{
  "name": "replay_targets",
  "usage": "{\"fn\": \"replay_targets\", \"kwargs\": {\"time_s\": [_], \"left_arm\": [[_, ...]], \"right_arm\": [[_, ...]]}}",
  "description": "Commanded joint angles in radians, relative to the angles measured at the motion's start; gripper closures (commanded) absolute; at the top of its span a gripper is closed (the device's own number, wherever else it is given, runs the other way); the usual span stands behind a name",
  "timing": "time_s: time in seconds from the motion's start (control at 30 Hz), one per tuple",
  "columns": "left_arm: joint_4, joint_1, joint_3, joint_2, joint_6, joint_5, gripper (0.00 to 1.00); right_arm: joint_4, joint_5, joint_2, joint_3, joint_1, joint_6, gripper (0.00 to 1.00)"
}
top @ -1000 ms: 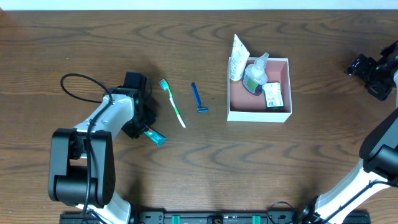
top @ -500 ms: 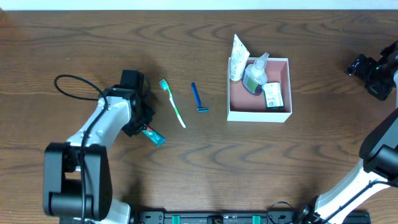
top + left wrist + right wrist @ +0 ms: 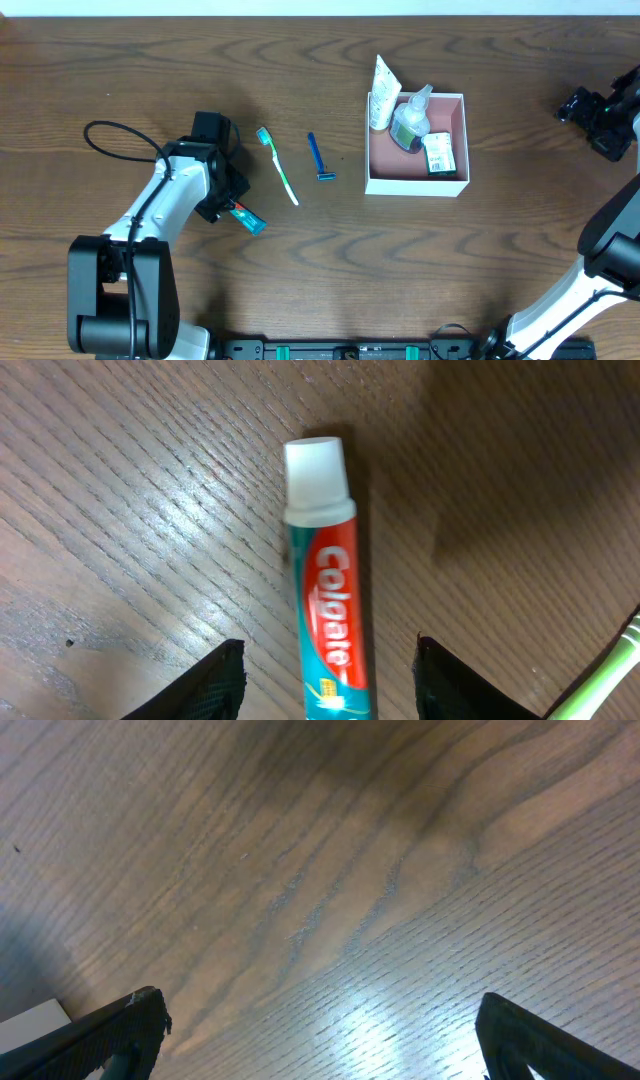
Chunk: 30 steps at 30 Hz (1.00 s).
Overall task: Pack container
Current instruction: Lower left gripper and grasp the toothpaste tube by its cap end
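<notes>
Here the left jaws stand partly open on either side of a toothpaste tube [image 3: 325, 610] lying flat on the table [image 3: 320, 270], touching neither side. The left arm [image 3: 170, 195] leans forward from its near-left base. The right jaws, spread wide, hold nothing at the far right. A toothbrush [image 3: 278, 165] and razor [image 3: 318, 158] lie between tube and container [image 3: 415, 186], near the centre.

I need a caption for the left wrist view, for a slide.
Left gripper, open, with a Colgate toothpaste tube lying on the wooden table between its fingers.
</notes>
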Motion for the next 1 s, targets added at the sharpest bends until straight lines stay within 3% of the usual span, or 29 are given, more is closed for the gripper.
{"fn": "replay_targets", "kwargs": {"time_s": [0.0, 0.7, 0.97], "left_arm": [[-0.002, -0.001, -0.013, 0.015, -0.02, -0.01, 0.45], [0.031, -0.001, -0.045, 0.066, -0.021, -0.01, 0.46], [0.031, -0.001, -0.046, 0.066, -0.021, -0.011, 0.51]], "right_arm": [[0.0, 0.002, -0.025, -0.005, -0.003, 0.011, 0.01], [0.0, 0.002, -0.025, -0.005, -0.003, 0.011, 0.01], [0.0, 0.002, -0.025, -0.005, -0.003, 0.011, 0.01]]}}
